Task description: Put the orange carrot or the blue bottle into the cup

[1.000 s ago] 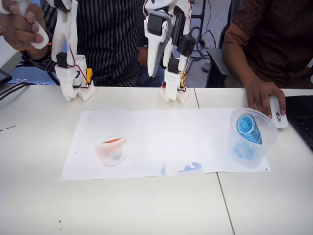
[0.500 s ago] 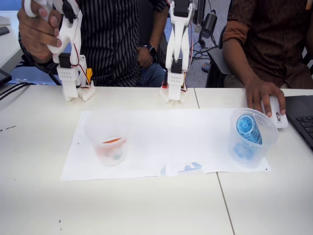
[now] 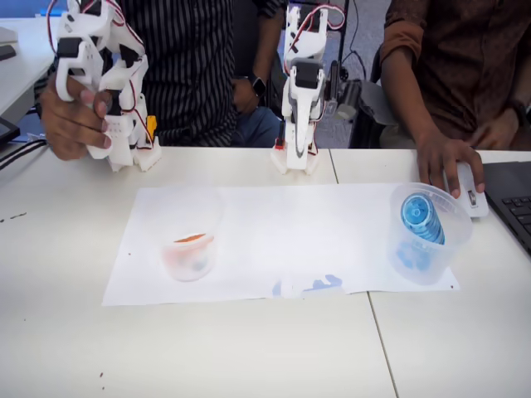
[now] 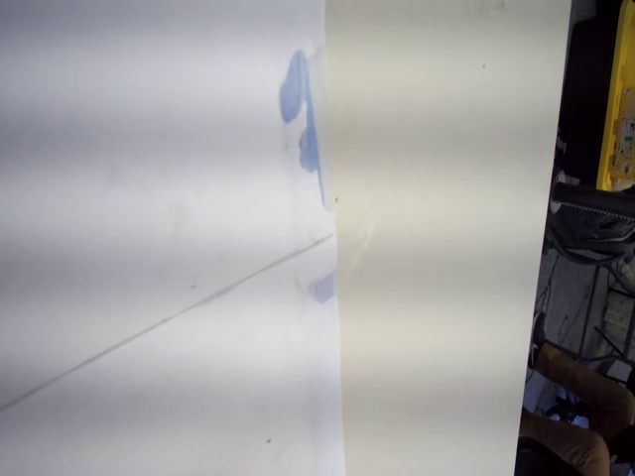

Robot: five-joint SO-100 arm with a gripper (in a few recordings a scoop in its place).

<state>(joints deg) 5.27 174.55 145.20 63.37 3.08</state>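
The frosted whitish cup (image 3: 186,235) stands upright on the left part of a white paper sheet (image 3: 274,236). The orange carrot (image 3: 192,239) lies inside it near the bottom. The blue bottle (image 3: 421,219) leans inside a clearer, blue-looking cup (image 3: 440,253) at the sheet's right end. My arm is folded up at the back centre of the table, with my gripper (image 3: 296,116) pointing down, far behind both cups. Its jaws blend into the white arm, so their state is unclear. The wrist view looks down on the paper (image 4: 159,198) with blue smears (image 4: 301,109).
A person's hand (image 3: 444,157) rests by a white mouse (image 3: 470,195) just behind the right cup, beside a black laptop (image 3: 516,203). Blue marks (image 3: 325,283) sit on the sheet's front edge. Bare table (image 3: 249,348) stretches in front.
My arm has swung over its base and lowered. Both cups and what is in them have stayed put.
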